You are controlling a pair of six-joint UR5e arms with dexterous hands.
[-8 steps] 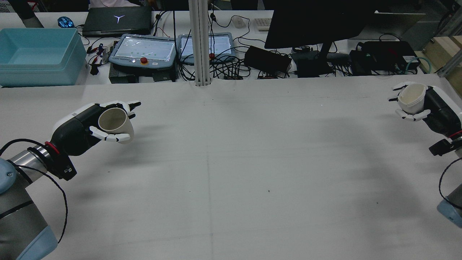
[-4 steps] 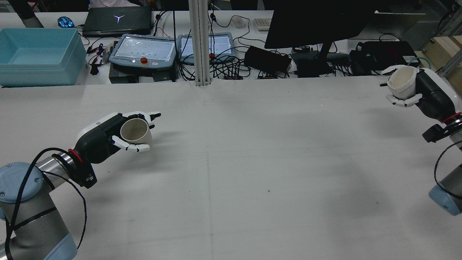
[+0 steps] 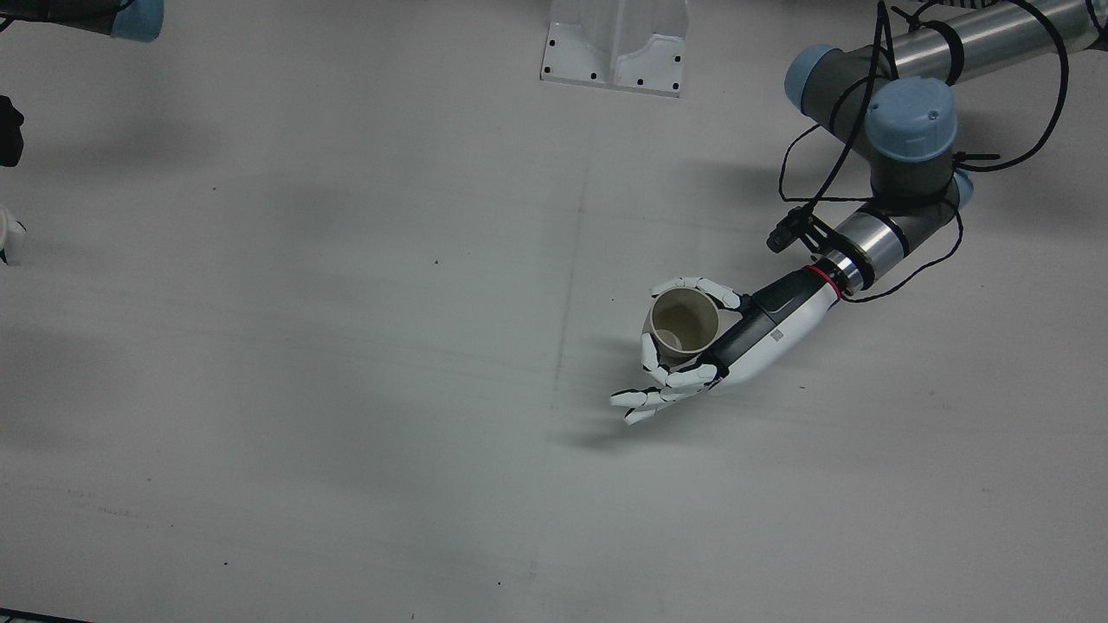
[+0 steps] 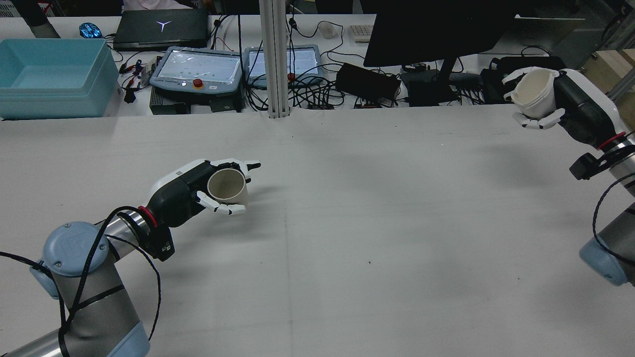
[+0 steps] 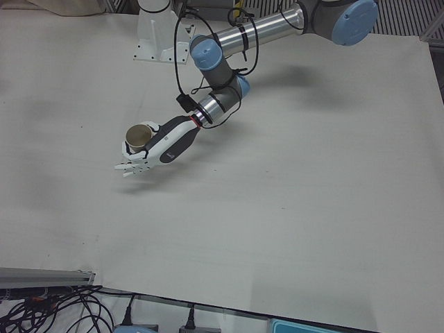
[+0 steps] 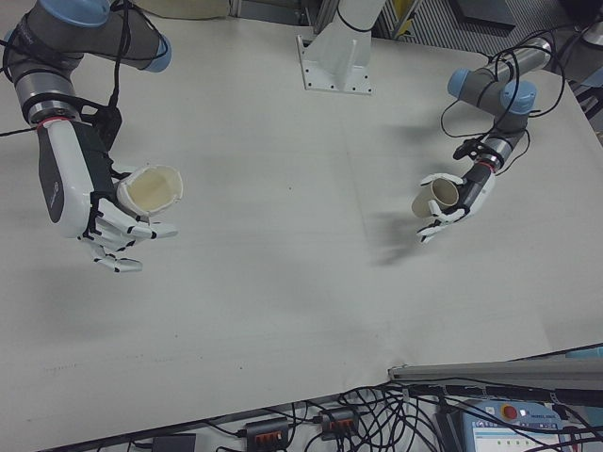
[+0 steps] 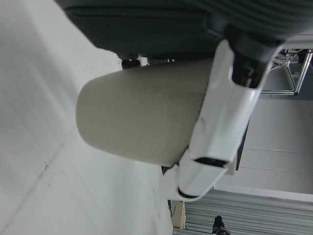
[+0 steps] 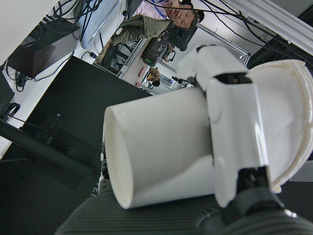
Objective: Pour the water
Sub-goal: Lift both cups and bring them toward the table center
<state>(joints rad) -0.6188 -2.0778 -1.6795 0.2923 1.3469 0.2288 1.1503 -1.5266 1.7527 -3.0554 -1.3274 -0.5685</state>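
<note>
The left hand (image 4: 198, 191) is clasped around a beige, tapered paper cup (image 4: 227, 186), held upright and low over the white desk (image 4: 377, 208), a little to the left of the white mounting post (image 4: 274, 59) that stands at the desk's far edge in the rear view. The front view looks into this cup's open mouth; whether it holds any water cannot be told.

The right hand (image 4: 570, 106) is wrapped around a white paper cup with a flared rim (image 4: 535, 95), carried high near the desk's far right edge, well to the right of the post. That cup leans slightly, its mouth turned up and toward the post.

Both cups are grasped and lifted, yet they are well apart, so the step in hand looks like bringing them together ahead of the pour. Pouring has not begun.

The next move likely calls for the arms to close the gap toward the stretch of desk in front of the post. One cup's rim must then sit just above the other's mouth before any tipping. Which cup is meant to receive cannot be told.
</note>
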